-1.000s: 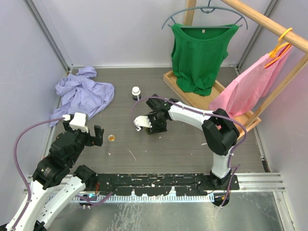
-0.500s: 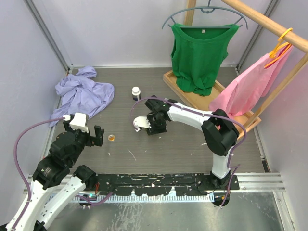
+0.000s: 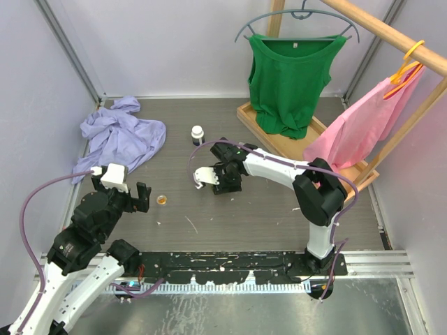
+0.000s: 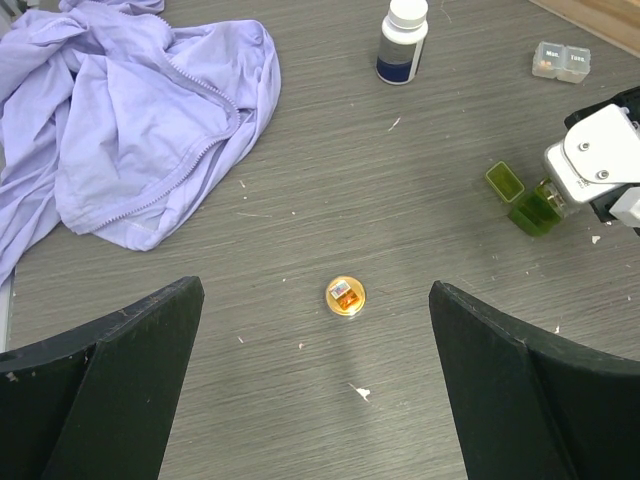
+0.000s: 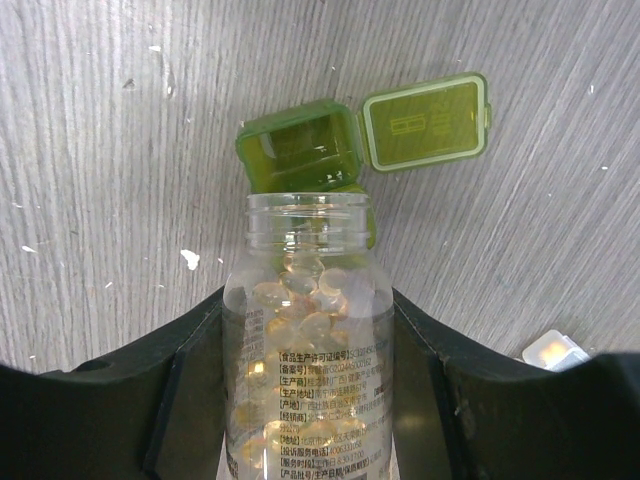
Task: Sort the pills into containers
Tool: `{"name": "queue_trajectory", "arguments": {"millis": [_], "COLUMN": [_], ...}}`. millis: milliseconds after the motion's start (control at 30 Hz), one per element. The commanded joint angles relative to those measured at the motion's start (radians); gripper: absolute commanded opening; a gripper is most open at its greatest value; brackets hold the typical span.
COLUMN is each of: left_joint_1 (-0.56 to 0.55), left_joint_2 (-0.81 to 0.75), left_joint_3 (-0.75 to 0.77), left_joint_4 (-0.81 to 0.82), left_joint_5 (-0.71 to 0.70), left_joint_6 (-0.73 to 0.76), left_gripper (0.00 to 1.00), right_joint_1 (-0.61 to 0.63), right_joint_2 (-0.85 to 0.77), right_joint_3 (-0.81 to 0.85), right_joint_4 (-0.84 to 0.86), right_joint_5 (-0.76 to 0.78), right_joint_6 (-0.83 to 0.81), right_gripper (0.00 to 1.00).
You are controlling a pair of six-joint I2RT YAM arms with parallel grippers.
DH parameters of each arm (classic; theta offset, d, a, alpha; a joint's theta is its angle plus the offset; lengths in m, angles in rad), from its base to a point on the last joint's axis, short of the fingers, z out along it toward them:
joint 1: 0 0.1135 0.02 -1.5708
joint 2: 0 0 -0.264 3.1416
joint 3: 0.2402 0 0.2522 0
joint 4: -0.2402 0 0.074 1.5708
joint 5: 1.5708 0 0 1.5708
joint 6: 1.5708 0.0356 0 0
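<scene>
The right gripper (image 5: 308,320) is clamped on an uncapped clear pill bottle (image 5: 306,260) of amber softgels. The bottle's mouth sits over the olive green pill case (image 5: 300,150), whose one lid (image 5: 425,122) is flipped open, and the bottle hides part of that case. The clear pill case (image 4: 561,61) lies apart, near a white-capped bottle (image 4: 402,40). The left gripper (image 4: 314,330) hangs with its jaws wide apart above a small round gold lid (image 4: 346,295), with a lavender jacket (image 4: 130,120) nearby.

A jacket (image 3: 122,136) lies at the counter's (image 3: 265,209) far left; a capped bottle (image 3: 198,134) stands to its right; a small lid (image 4: 345,295) lies ahead of the left fingers (image 4: 110,390); the right fingers (image 5: 200,400) hold an open bottle (image 5: 308,370) against the nearer pill case (image 5: 300,150); the other case (image 4: 561,61) lies farther back; a clothes rack (image 3: 258,125) stands far right.
</scene>
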Motion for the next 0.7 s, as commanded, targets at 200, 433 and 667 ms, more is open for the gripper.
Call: {"name": "queue_trajectory", "arguments": {"millis": [200, 433, 667], "left_joint_1": [0.005, 0.005, 0.005], "left_joint_2": [-0.009, -0.011, -0.009], "left_joint_3": [0.002, -0.001, -0.001], "left_joint_4": [0.055, 0.061, 0.062], "left_joint_5": [0.014, 0.013, 0.017], "left_joint_6": [0.013, 0.014, 0.016], "left_gripper": [0.98, 0.98, 0.98], "right_joint_1": [-0.008, 0.009, 0.018], "right_joint_2": [-0.061, -0.061, -0.060], "right_joint_3": [0.022, 0.029, 0.015], "right_joint_4": [0.044, 0.002, 0.016], "right_joint_5": [0.046, 0.032, 0.065], "right_joint_6": [0.034, 0.016, 0.010], "right_gripper": [0.01, 0.01, 0.01]}}
